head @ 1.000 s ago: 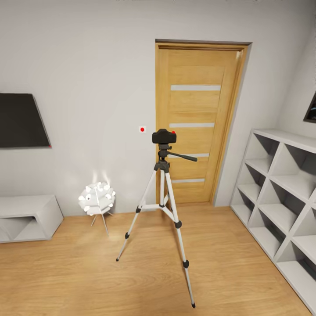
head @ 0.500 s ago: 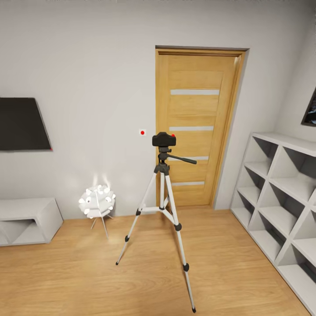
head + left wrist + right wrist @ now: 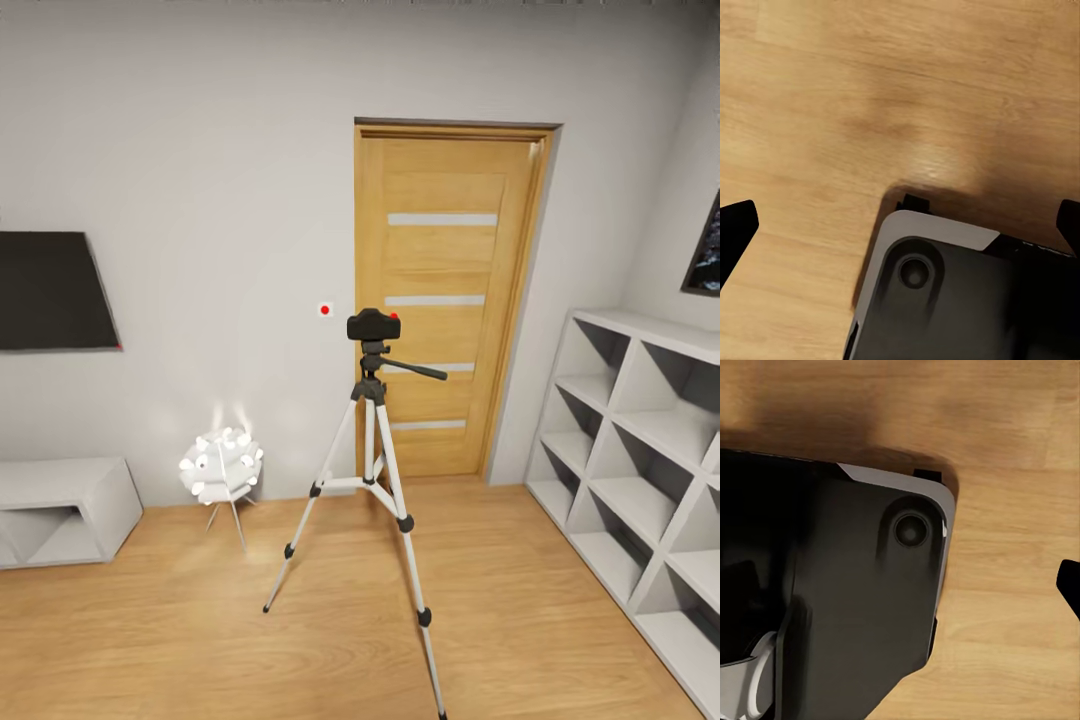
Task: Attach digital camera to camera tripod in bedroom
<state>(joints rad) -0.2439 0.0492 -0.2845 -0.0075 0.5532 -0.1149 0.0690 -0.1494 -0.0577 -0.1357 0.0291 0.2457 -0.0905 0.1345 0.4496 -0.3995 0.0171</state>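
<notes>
The digital camera sits on the head of the camera tripod, standing on the wood floor before the door. Both wrist views look down at floor and robot base, well apart from it; the left pincer is spread open, the right pincer's state cannot be told.

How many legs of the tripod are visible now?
3. On the camera tripod, one leg reaches the floor at left, one runs toward the viewer at right, one stands behind them, mostly hidden.
</notes>
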